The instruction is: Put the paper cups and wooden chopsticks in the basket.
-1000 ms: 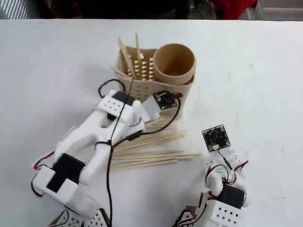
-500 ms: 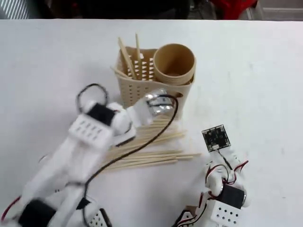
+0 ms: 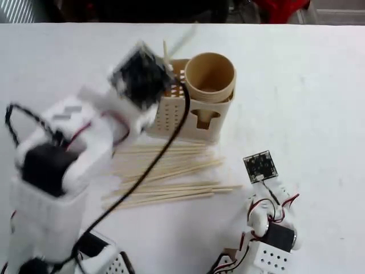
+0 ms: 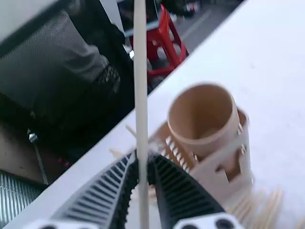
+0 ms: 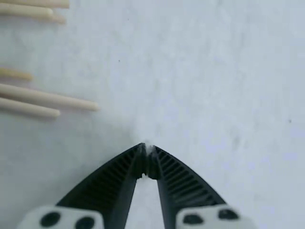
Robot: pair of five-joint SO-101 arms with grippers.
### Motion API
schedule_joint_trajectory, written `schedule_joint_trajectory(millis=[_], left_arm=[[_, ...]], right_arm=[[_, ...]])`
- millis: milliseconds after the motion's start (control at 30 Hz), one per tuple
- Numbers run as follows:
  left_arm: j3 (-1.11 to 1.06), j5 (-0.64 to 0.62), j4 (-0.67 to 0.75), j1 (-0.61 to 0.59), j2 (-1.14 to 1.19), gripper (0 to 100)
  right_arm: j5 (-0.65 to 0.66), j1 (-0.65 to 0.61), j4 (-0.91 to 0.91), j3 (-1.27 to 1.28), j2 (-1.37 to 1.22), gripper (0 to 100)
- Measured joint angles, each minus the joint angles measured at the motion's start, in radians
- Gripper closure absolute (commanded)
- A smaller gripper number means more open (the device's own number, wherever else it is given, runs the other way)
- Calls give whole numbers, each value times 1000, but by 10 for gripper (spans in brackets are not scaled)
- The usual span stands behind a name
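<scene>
My left gripper [image 4: 142, 161] is shut on a single wooden chopstick [image 4: 139, 71], which stands upright between the jaws. It hangs above the beige slotted basket [image 4: 224, 164], at the side away from the stacked paper cups [image 4: 202, 114]. In the high view the raised left arm [image 3: 85, 131] hovers at the basket's [image 3: 197, 117] left, where a few chopsticks [image 3: 166, 51] stand beside the cups [image 3: 210, 74]. Several loose chopsticks [image 3: 165, 177] lie on the table in front of the basket. My right gripper [image 5: 145, 151] is shut and empty, low over bare table next to chopstick ends [image 5: 47, 99].
The white table [image 3: 308, 85] is bare to the right of and behind the basket. The right arm [image 3: 268, 228] rests near the front edge, right of the chopstick pile. A red stool [image 4: 164, 43] and dark furniture stand beyond the table.
The left arm rose from the pile in front of the basket and swung up and back to the left, carrying one chopstick. The right arm stayed still.
</scene>
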State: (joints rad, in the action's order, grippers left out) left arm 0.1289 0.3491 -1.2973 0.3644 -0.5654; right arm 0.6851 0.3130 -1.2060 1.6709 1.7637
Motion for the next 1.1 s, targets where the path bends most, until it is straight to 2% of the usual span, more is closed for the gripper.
schedule_joint_trajectory(millis=[267, 433, 733, 800, 933, 1100], left_arm=[[161, -181, 350, 2, 265, 979], [169, -272, 483, -3, 331, 979], [169, -293, 580, -38, 483, 976], [169, -299, 580, -58, 509, 972], [169, -364, 580, -95, 523, 894], [169, -396, 545, -107, 523, 910]], right_arm=[[0, 0, 0, 0, 0, 978], [0, 0, 0, 0, 0, 978], [0, 0, 0, 0, 0, 978], [0, 0, 0, 0, 0, 978], [0, 0, 0, 0, 0, 978], [0, 0, 0, 0, 0, 978]])
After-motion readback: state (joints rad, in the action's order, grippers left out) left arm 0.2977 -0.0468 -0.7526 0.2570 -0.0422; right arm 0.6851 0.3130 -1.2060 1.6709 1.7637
